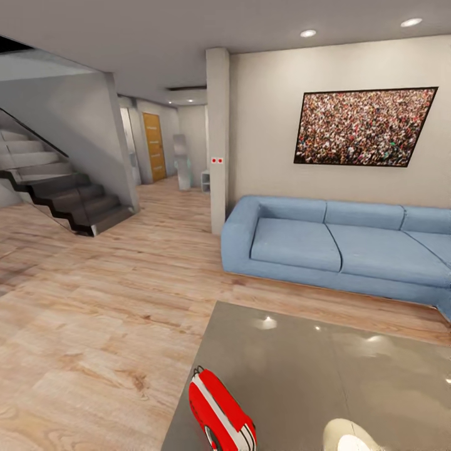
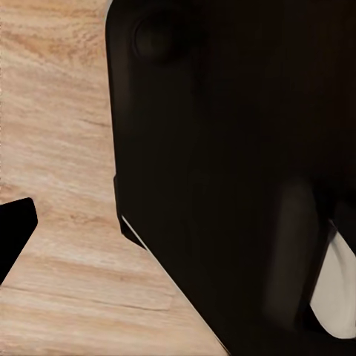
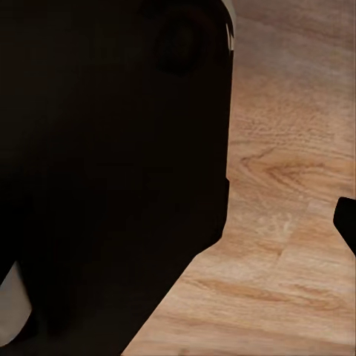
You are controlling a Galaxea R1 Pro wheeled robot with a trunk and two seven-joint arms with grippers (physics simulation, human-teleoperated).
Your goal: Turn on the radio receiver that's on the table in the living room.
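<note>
Pincer state cannot be told on either arm: each wrist view shows a dark robot body above wood plank floor [image 2: 59,148], with one black tip at the frame edge, left pincer [image 2: 15,230] and right pincer [image 3: 347,222].

Radio [image 1: 220,418] lies on the surface [image 1: 300,376], at its near left part close to the left edge, red with a white band. A pale round lamp reflection shows to its right, well apart. Beyond the surface stands a light-blue sofa [image 1: 338,247] against the far wall, under a crowd picture [image 1: 364,126]. Stairs [image 1: 69,197] rise at far left.
</note>
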